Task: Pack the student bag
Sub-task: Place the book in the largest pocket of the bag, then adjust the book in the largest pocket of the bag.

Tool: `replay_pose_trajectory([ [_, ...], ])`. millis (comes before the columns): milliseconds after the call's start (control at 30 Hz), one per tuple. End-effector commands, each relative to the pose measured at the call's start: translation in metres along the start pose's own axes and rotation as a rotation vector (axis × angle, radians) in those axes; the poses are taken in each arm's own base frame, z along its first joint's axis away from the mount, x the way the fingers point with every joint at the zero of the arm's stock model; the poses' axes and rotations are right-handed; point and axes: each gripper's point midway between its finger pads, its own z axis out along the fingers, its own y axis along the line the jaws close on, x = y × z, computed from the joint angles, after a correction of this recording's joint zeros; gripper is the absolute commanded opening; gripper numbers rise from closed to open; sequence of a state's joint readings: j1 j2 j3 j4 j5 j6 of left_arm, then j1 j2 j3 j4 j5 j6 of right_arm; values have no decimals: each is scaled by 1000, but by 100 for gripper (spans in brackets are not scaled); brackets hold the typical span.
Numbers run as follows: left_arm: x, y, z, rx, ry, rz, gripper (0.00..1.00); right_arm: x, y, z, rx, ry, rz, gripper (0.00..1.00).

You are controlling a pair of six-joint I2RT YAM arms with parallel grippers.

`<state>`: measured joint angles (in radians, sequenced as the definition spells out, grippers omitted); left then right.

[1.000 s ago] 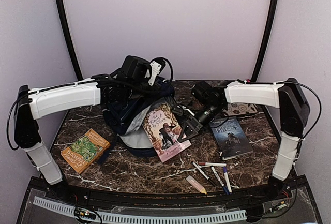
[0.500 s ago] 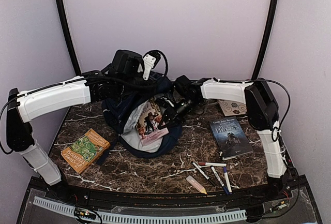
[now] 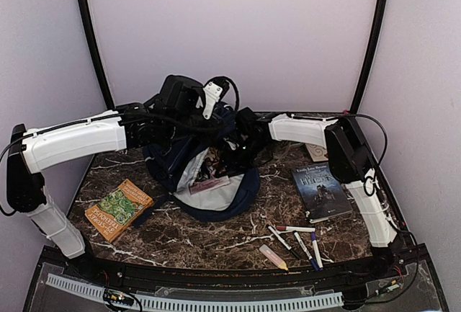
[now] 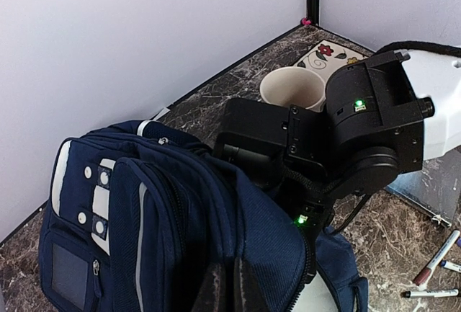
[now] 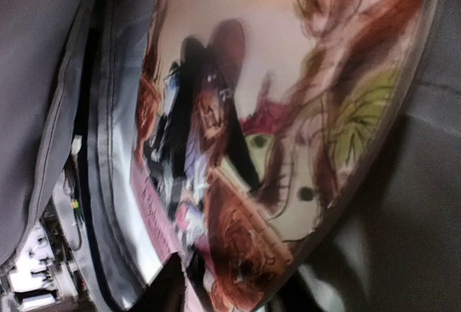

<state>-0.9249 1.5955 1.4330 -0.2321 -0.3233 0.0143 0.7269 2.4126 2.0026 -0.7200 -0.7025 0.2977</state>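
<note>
Jaws of the left gripper (image 4: pixel 225 288) are pressed together on a fold of navy cloth at the mouth rim of the student bag (image 4: pixel 180 204), a large navy-blue fabric backpack with pale stripe trim and grey lining. Judged purpose: hold the rim up toward 12 o'clock so the mouth gapes toward the arms.

The right gripper (image 3: pixel 230 155) reaches into that mouth from 3 o'clock. Its jaws sit at the lower edge of a paperback (image 5: pixel 238 110) with a glossy illustrated cover in pink and brown. The wrist view is too close and blurred to show whether they pinch the book or stand apart: cannot tell. The paperback lies slanted against the smooth grey lining, mostly inside, with its bottom edge showing at the opening in the top view.

The bag sits at table centre, soft-sided and slumped. It holds shape only where gripped, so the rim grip looks necessary for loading.

Not yet packed, on the brown veined marble table (image 3: pixel 216 243):
- green-and-orange book (image 3: pixel 119 209), flat, at 8 o'clock of the bag
- dark-covered book (image 3: pixel 321 189) at 4 o'clock
- marker pens (image 3: pixel 295 236), scattered at 5 o'clock

A cream cup (image 4: pixel 292 87) stands behind the right wrist, at about 1 o'clock.

Judgement: the first book is nearly seated. Stiff flat covers should slide easily on the lining.
</note>
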Motion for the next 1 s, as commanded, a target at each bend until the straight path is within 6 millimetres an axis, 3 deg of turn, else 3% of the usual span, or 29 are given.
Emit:
replay_pose_trajectory([
  [0,-58,6,-44,13,-213,-65,0,-8,-6,-6,121,-45,-73,45],
  [100,-53,8,-43,-2,-208,-56,0,0,11,-17,106,-55,-97,52],
  [267,-49,11,-46,-15,-208,-48,0,30,35,-41,104,-82,-137,57],
  [433,-45,16,-48,-33,-213,-50,0,59,33,-59,155,-92,-225,57],
  [533,-45,17,-50,-28,-226,-61,0,83,36,-58,130,-63,-300,50],
  [767,-44,15,-49,4,-226,-81,0,127,57,-45,178,19,-639,38],
  [967,-46,14,-53,20,-238,-90,0,116,73,-42,483,-29,-1088,38],
])
